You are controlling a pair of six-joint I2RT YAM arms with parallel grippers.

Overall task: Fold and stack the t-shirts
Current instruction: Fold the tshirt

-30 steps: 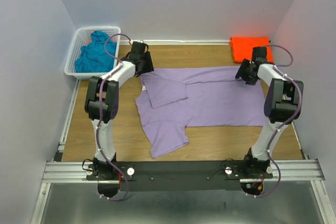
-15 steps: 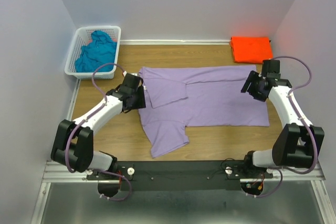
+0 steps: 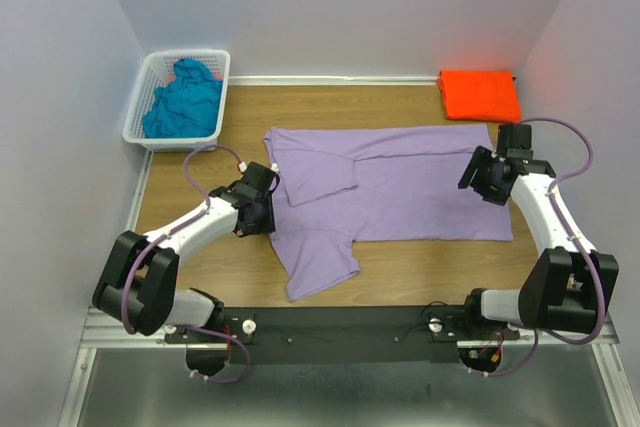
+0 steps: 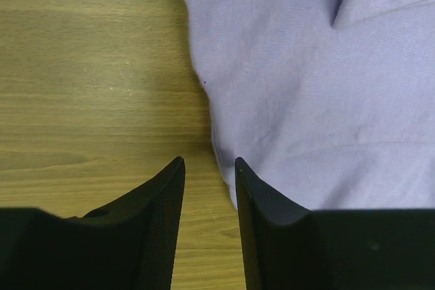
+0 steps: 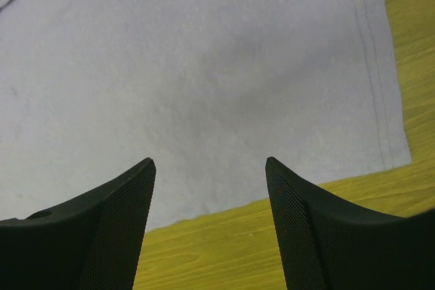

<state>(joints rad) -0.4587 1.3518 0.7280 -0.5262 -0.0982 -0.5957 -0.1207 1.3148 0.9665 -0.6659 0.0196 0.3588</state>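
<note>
Wooden table [image 3: 400,267], grey-walled bay, top view; lavender shirt [image 3: 410,187] spread flat mid-table, far sleeve laid over the body, near sleeve sticking out toward the arm bases; orange shirt [image 3: 480,94] folded at the far right corner; teal shirt [image 3: 185,97] heaped in the white basket [image 3: 138,135], far left; left gripper [image 3: 264,211] low at the lavender shirt's left edge; right gripper [image 3: 482,175] over its right hem.

Left wrist view; left gripper [image 4: 209,168] with jaws a narrow gap apart, straddling the lavender shirt's [image 4: 306,86] edge, bare wood [image 4: 88,66] under one finger, cloth under the other; nothing visibly pinched.

Right wrist view; right gripper [image 5: 209,162] with jaws wide apart above the lavender shirt [image 5: 204,59], just inside its stitched hem corner; holding nothing.

Risks, as judged: left jaws may close on wood or catch only a sliver of hem, so the cloth slips out on the lift; right jaws, set over flat fabric rather than an edge, may bunch it; one side gripped and the other missed would skew the fold; the loose near sleeve could trail.

Change from a second ago: both arms were stretched to the shirt's far corners; both have drawn back toward the near side, the left one farther; shirts unmoved.
</note>
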